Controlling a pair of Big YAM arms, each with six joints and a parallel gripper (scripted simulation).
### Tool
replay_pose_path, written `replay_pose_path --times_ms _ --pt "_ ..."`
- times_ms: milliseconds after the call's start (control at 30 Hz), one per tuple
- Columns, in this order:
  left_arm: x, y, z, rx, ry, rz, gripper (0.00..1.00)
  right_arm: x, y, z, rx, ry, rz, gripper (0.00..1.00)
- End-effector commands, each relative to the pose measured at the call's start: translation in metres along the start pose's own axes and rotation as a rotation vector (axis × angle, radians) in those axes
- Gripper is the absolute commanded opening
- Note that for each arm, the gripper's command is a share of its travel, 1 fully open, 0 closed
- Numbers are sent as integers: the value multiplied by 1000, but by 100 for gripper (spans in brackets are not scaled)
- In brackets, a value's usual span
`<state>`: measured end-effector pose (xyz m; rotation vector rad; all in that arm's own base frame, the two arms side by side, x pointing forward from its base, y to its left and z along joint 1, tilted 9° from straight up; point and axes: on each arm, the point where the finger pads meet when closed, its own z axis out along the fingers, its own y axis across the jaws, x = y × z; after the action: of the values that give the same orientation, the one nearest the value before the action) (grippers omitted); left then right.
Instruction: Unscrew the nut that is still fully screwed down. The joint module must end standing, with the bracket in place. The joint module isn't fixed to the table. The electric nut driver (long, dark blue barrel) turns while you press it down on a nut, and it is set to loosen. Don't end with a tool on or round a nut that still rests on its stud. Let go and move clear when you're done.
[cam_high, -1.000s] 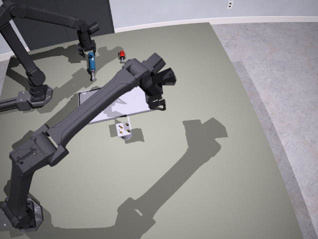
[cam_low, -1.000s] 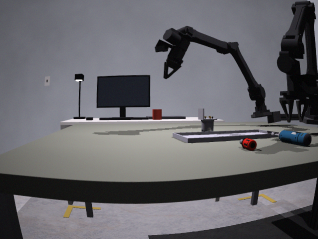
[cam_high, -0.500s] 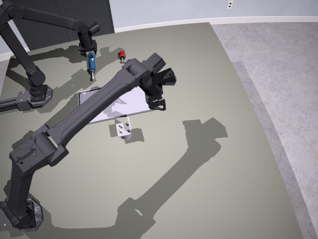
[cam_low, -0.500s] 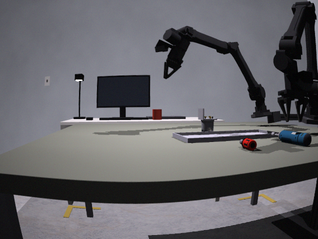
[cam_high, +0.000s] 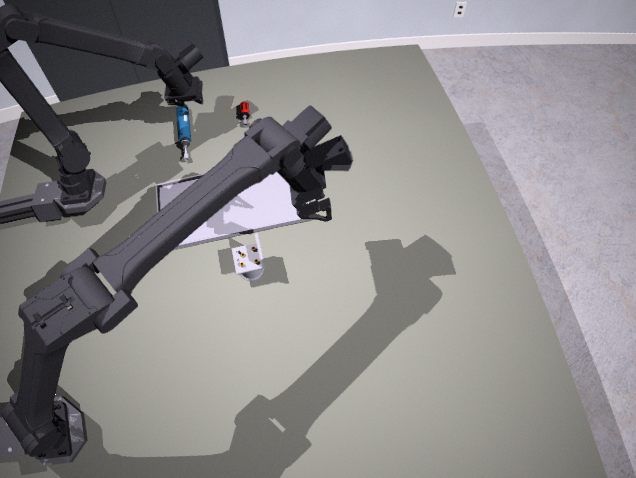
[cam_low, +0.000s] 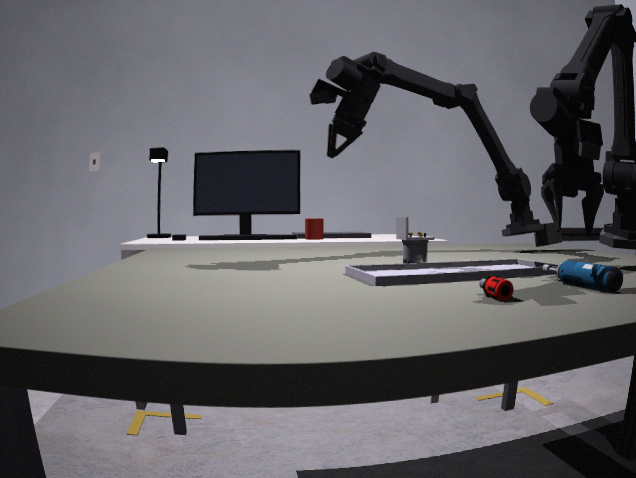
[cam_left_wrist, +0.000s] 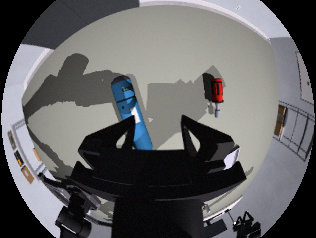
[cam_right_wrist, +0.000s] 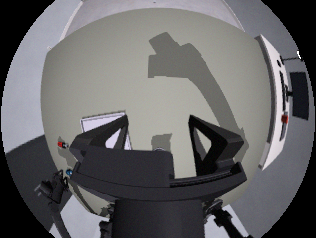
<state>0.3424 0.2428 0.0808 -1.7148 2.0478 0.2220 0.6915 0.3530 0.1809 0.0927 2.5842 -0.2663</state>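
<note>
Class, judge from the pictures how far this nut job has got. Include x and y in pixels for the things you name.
Done: the joint module (cam_high: 251, 273) (cam_low: 414, 250) stands upright, bracket (cam_high: 247, 259) (cam_low: 402, 228) on top.

In hand: nothing; the left gripper (cam_low: 571, 210) (cam_left_wrist: 158, 119) hangs open above the driver (cam_high: 183, 124) (cam_low: 589, 276) (cam_left_wrist: 131, 107), and the right gripper (cam_low: 331, 154) (cam_right_wrist: 158, 118) is open too.

Left: apparently everything with the driver, which lies on the table, off the nuts.

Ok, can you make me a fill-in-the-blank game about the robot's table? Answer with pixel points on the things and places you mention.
The big blue driver (cam_high: 183, 124) (cam_low: 586, 276) (cam_left_wrist: 131, 107) is lying on its ____.
The small driver beside it has a ____ handle (cam_high: 244, 107) (cam_low: 498, 288) (cam_left_wrist: 217, 90).
The joint module (cam_high: 251, 275) (cam_low: 414, 251) is ____ on the table, not tipped over.
The left gripper (cam_low: 572, 218) (cam_left_wrist: 158, 119) and right gripper (cam_low: 331, 154) (cam_right_wrist: 158, 118) are both ____.

Missing words: side; red; standing; open
</note>
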Motion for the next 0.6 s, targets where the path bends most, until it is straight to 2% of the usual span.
replay_pose_path --times_ms 0,233,300,333,400,433,567 --pt "-7 -26 -19 83 -83 82 65 -22 -6 -7 -6 -23 34 86" --pt "-16 -52 -35 157 -233 194 65 -22 -6 -7 -6 -23 34 86" --pt "-27 -59 -40 171 -247 181 65 -22 -6 -7 -6 -23 34 86" --pt "-30 -54 -32 152 -239 173 65 -22 -6 -7 -6 -23 34 86" --pt "-30 -54 -32 152 -239 173 65 -22 -6 -7 -6 -23 34 86" --pt "-17 -55 -38 165 -254 205 65 -22 -6 -7 -6 -23 34 86" --pt "-19 -68 -53 199 -340 250 65 -22 -6 -7 -6 -23 34 86"
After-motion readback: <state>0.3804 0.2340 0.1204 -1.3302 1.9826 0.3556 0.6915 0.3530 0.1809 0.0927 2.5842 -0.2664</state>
